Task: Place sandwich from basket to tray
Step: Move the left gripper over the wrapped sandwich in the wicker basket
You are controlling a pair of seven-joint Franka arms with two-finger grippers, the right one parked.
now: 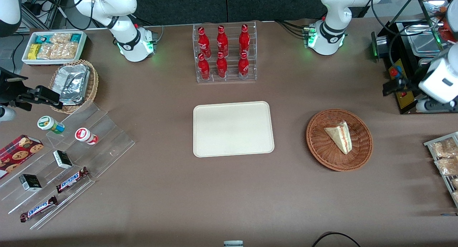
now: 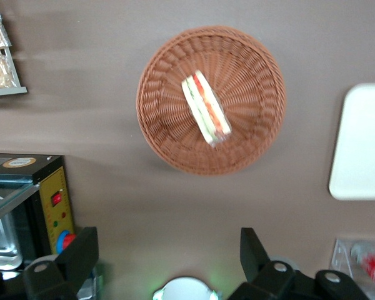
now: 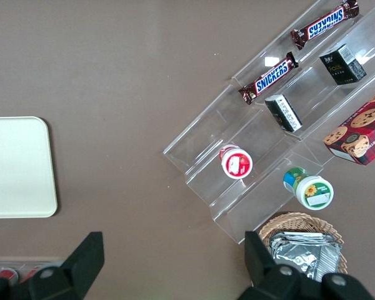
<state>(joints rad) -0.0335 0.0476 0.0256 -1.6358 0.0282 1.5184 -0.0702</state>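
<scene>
The pincer (image 2: 169, 262) hung with its fingers spread wide, above bare worktop (image 1: 293, 96) near the basket (image 1: 365, 146). Nothing stood over the sandwich (image 1: 340, 136), which lay uncovered in the basket. Open worktop ran between the basket and the tray (image 1: 232, 129). The bottle rack (image 1: 225, 53) stood farther from the front camera than the tray, and the black appliance (image 1: 404, 61) sat close beside the basket at the working arm's end.
</scene>
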